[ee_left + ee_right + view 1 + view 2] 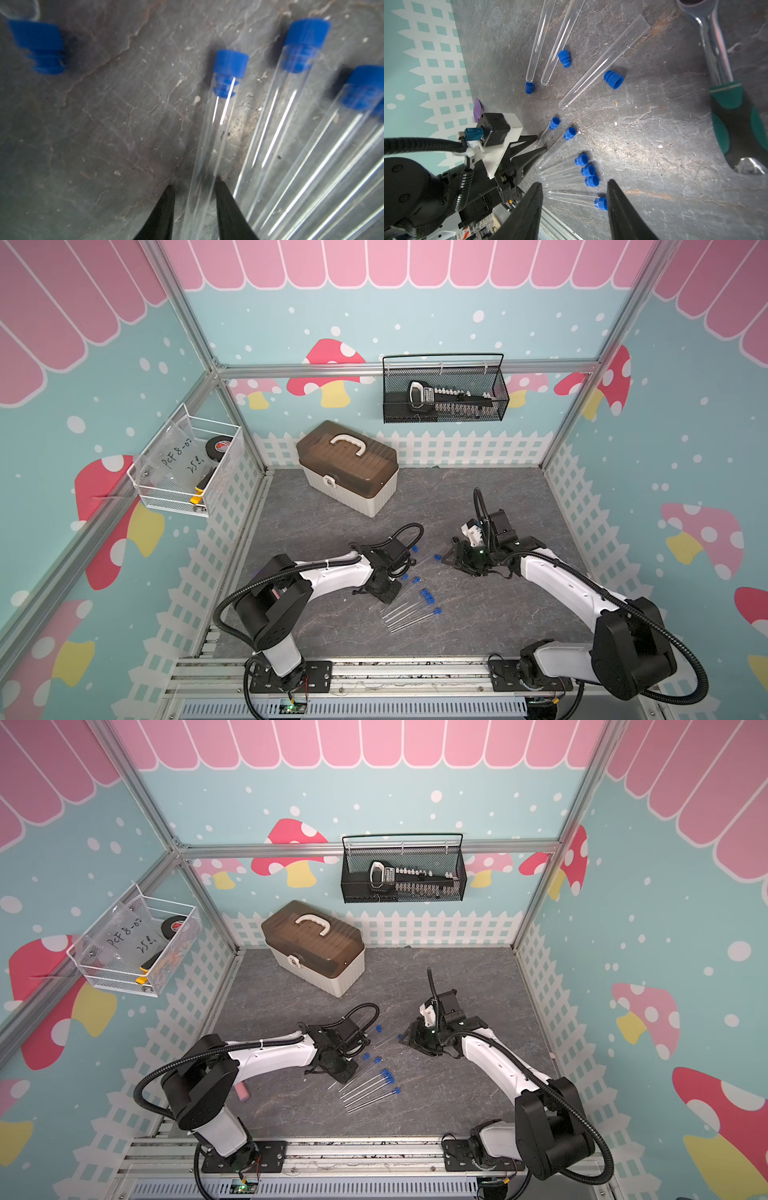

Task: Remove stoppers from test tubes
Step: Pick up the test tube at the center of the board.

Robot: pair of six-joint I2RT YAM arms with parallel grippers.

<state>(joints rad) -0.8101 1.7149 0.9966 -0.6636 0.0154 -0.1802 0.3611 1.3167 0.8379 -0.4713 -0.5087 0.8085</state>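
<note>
Grey slate-look table (478,622) inside mushroom-print walls (415,302). At the back, a brown-lidded toolbox (347,466), well apart from the work. On the walls, a black mesh basket (444,416) and a white wire basket (226,472), neither in play. Flat on the table near the right arm, a ratchet wrench (733,116), visible only from the right wrist.

At the right gripper (574,182): jaws half open, nothing held, clear of the fan of tubes. At the left gripper (194,184): down at the table, jaws either side of one stoppered tube (209,141) partway along its body, not clamped yet. One finger (228,207) against the tube wall, a sliver of gap at the other. Its stopper (230,64) seated in the far end.

All the test tubes (405,612) flat near the table's middle, between the two arms.

Likely trouble:
- Uneven closing: the round, slick tube shoved sideways into the neighbour tube (276,116) just beside it, scattering the fan.
- Too hard a squeeze on a thin clear wall: probably a crack.
- Too soft a squeeze: the tube slipping out lengthwise under a pull on the stopper.
- Loose stoppers free to roll under either arm.

Count, from the right wrist:
- Nine tubes: six capped tubes (571,199) fanned beside the left gripper, three bare tubes (604,60) farther off.
- Nine stoppers: six in place, three loose stoppers (613,79) on the table among the bare tubes.
- One wrench, one toolbox, two baskets.
</note>
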